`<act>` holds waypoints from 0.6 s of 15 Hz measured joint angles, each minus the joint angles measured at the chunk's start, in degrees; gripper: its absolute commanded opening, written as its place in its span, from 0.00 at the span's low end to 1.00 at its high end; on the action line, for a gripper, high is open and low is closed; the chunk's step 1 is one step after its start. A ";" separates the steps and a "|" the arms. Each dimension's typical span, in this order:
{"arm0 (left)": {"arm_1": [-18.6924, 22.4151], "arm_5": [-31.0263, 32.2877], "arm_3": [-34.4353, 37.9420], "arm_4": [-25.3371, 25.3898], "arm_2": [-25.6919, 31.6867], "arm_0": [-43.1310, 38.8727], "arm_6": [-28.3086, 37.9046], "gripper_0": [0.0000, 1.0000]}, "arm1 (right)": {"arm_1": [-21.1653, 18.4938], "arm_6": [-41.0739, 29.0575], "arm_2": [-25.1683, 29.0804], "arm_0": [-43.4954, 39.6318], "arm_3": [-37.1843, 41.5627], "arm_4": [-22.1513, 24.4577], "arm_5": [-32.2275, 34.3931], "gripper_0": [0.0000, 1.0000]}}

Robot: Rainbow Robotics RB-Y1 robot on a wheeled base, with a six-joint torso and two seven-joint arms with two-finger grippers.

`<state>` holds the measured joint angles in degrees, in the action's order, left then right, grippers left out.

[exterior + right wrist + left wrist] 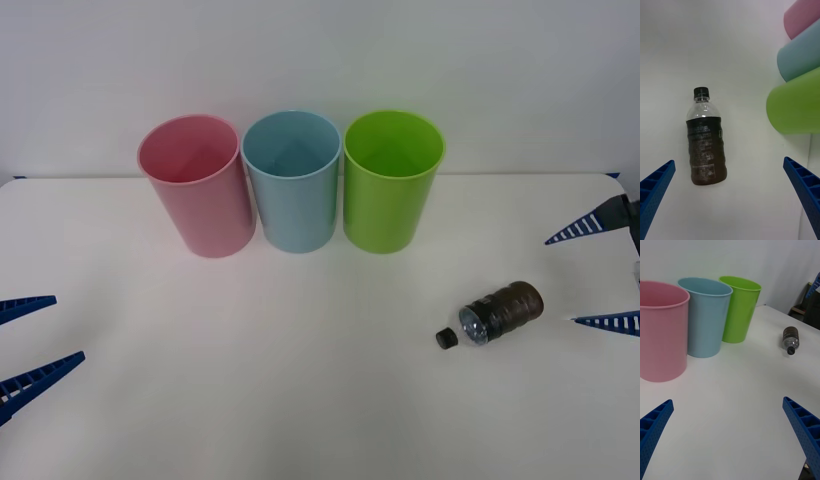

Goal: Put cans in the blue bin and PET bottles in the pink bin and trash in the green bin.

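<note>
The only print in view is on the dark label band of the PET bottle (706, 150), which lies on its side on the worktop (745, 67). In the right wrist view the band carries several blocks of small pale lettering running across it, plus a larger pale mark near the band's edge, but none of it can be read. No other text, number or sign can be read.
</note>
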<state>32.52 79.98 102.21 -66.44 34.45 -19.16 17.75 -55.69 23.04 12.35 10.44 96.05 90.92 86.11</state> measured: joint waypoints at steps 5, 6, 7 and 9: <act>0.00 0.00 0.00 0.00 0.00 0.00 0.00 1.00 | -0.14 0.15 -2.36 0.42 -0.34 5.55 -1.23 1.00; 0.00 0.00 0.00 0.00 0.00 0.00 0.00 1.00 | -0.02 0.03 -3.06 0.24 -0.52 5.95 -1.42 1.00; 0.00 0.00 0.00 0.00 0.00 0.00 0.00 1.00 | 0.23 0.02 -3.80 0.12 -0.65 6.63 -1.97 1.00; 0.00 0.00 0.00 0.00 0.00 0.00 0.00 1.00 | 1.65 0.10 -4.37 0.04 -0.68 9.01 -2.75 1.00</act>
<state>32.52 79.98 102.21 -66.44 34.45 -19.16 17.75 -54.04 23.15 7.98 10.48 95.36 99.93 83.36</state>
